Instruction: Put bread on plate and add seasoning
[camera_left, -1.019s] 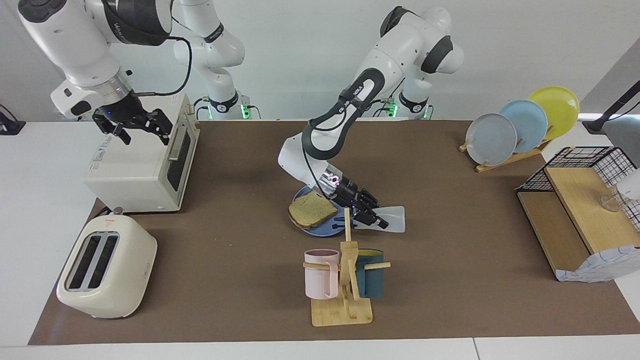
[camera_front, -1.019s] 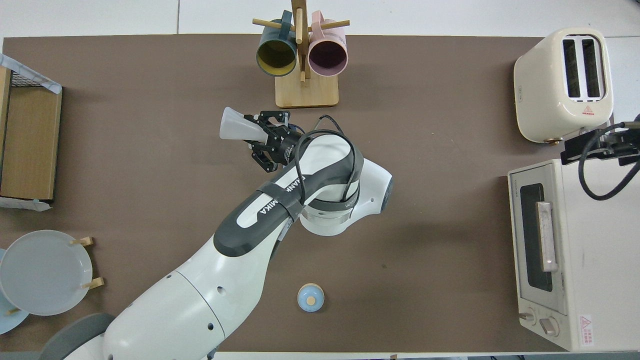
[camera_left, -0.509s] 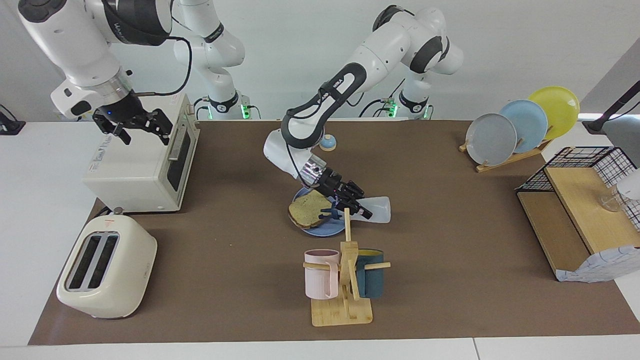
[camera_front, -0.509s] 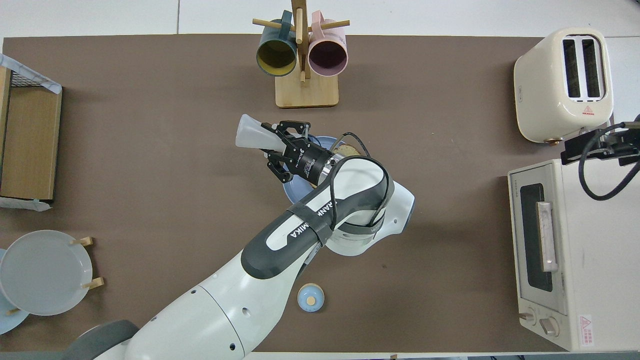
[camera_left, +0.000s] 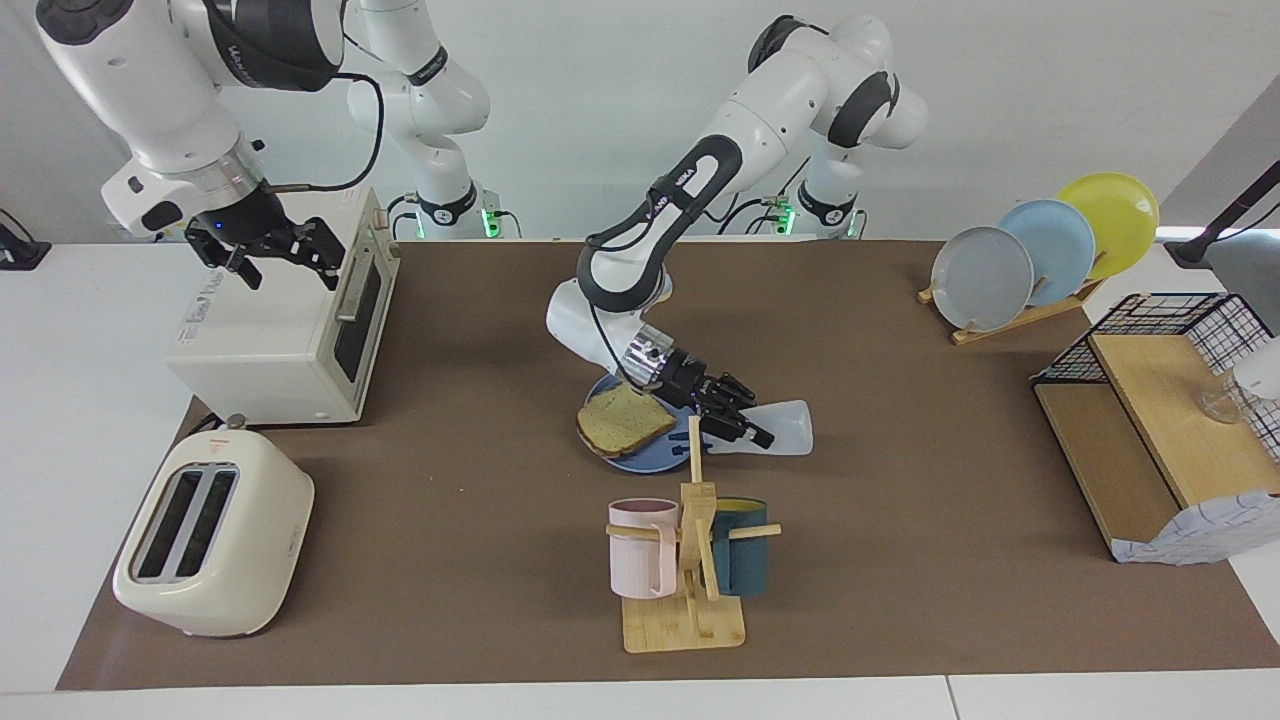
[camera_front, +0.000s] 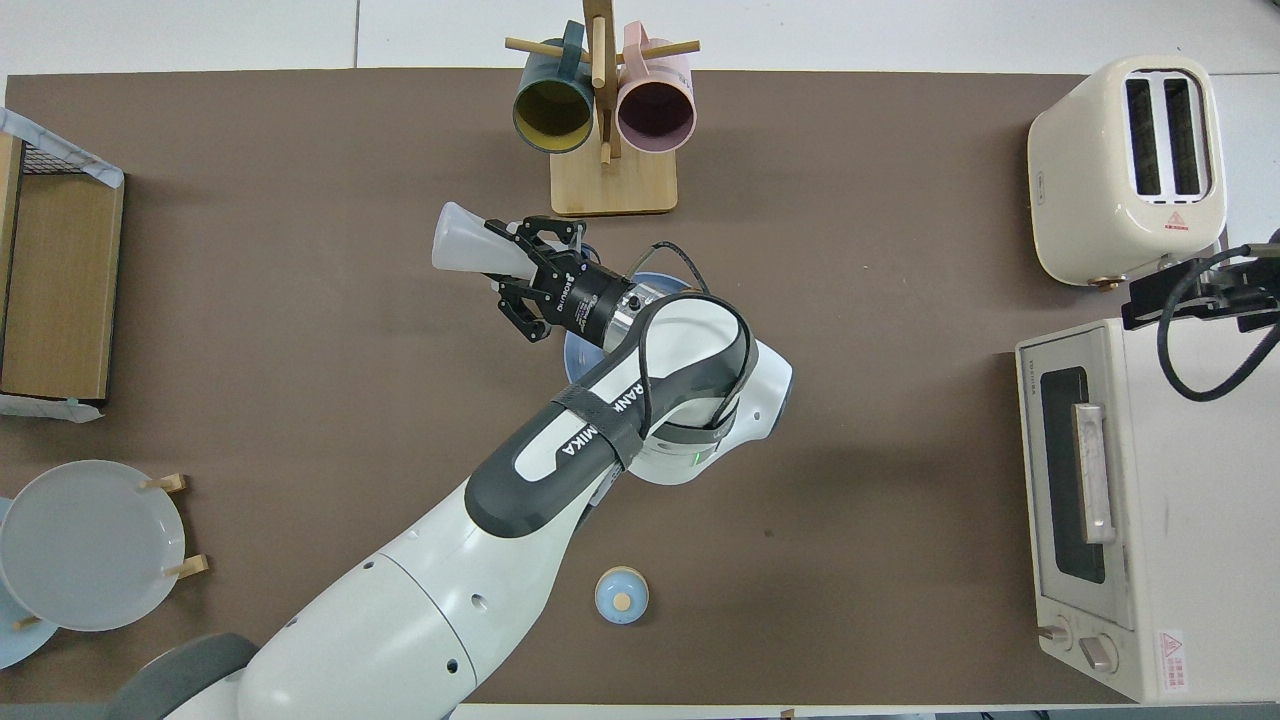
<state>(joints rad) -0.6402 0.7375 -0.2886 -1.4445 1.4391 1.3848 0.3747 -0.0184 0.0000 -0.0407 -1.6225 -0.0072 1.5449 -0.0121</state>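
The bread (camera_left: 625, 420), a toasted square slice, lies on the blue plate (camera_left: 640, 461) in the middle of the table, just nearer to the robots than the mug rack. My left gripper (camera_left: 745, 428) hangs low over the plate's edge toward the left arm's end, shut on the seasoning (camera_left: 788, 440). The translucent white bottle lies tipped on its side, its wide base pointing away from the bread; its cap is hidden in the gripper. From overhead the left gripper (camera_front: 515, 270) holds the seasoning (camera_front: 462, 252), and the arm covers the bread and most of the plate (camera_front: 578, 352). My right gripper (camera_left: 285, 255) waits open above the toaster oven.
A wooden mug rack (camera_left: 690, 560) with a pink and a teal mug stands close to the plate. A toaster oven (camera_left: 285, 330) and a cream toaster (camera_left: 215, 535) sit at the right arm's end. A plate rack (camera_left: 1040, 250) and a wire shelf (camera_left: 1160, 420) are at the left arm's end. A small bell (camera_front: 621, 594) is near the robots.
The left gripper swung the tipped seasoning toward the bread half a second ago, then back out to about where it was a second ago. The right arm has not moved.
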